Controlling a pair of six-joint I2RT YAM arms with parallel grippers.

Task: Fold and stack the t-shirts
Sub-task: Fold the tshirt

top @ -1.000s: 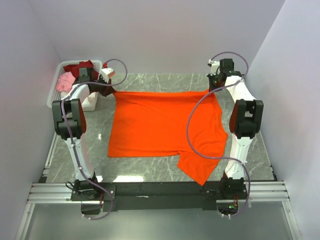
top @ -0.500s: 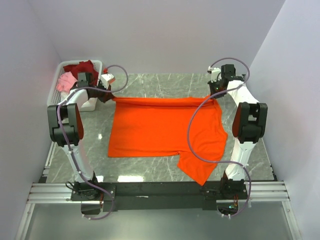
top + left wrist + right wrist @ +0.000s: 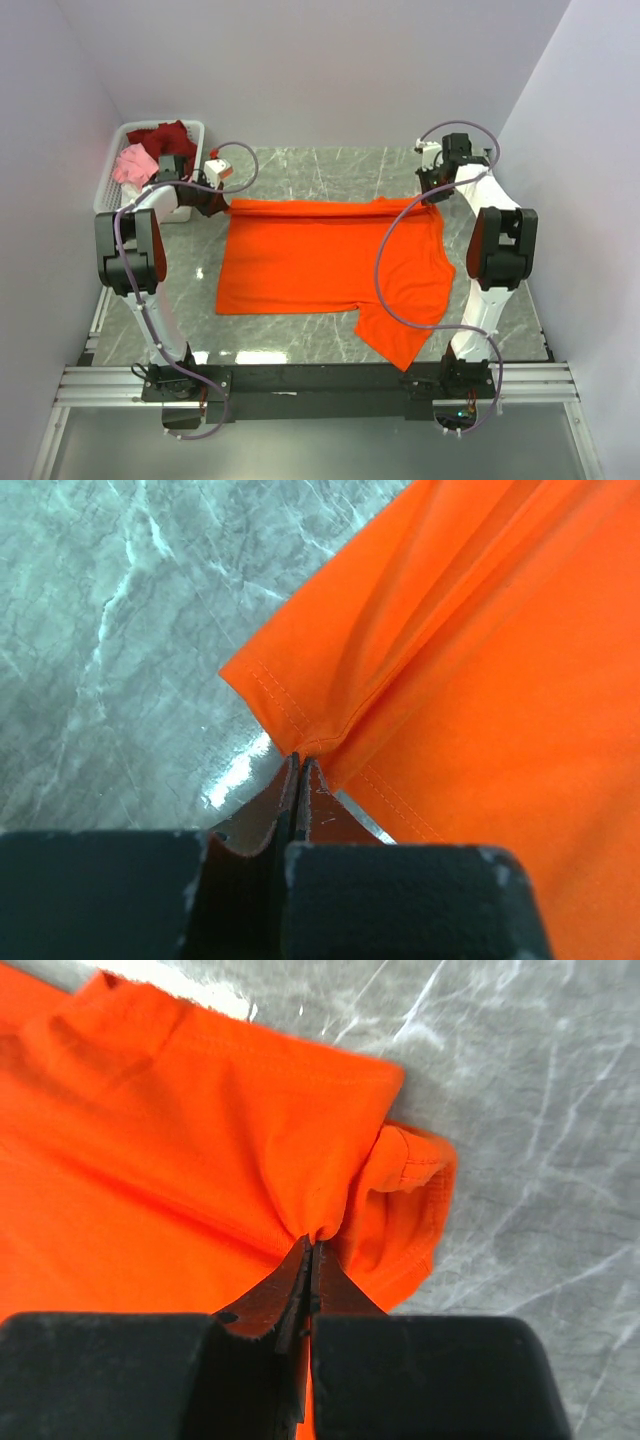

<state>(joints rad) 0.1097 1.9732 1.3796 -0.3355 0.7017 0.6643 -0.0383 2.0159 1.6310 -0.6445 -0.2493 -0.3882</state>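
A bright orange t-shirt lies spread on the grey marble table, one sleeve hanging toward the front edge. My left gripper is shut on the shirt's far left corner; in the left wrist view the gripper pinches the hemmed orange cloth. My right gripper is shut on the far right corner; in the right wrist view the gripper pinches a bunched fold of the orange shirt. The far edge is lifted and drawn forward. A dark red shirt and a pink shirt lie in the basket.
A white slotted basket stands at the back left, close to my left arm. Walls close in on the left, back and right. A metal rail runs along the near edge.
Both grippers have pulled the shirt's far edge forward, toward the near side. The far edge now lies folded a little over the shirt's body.
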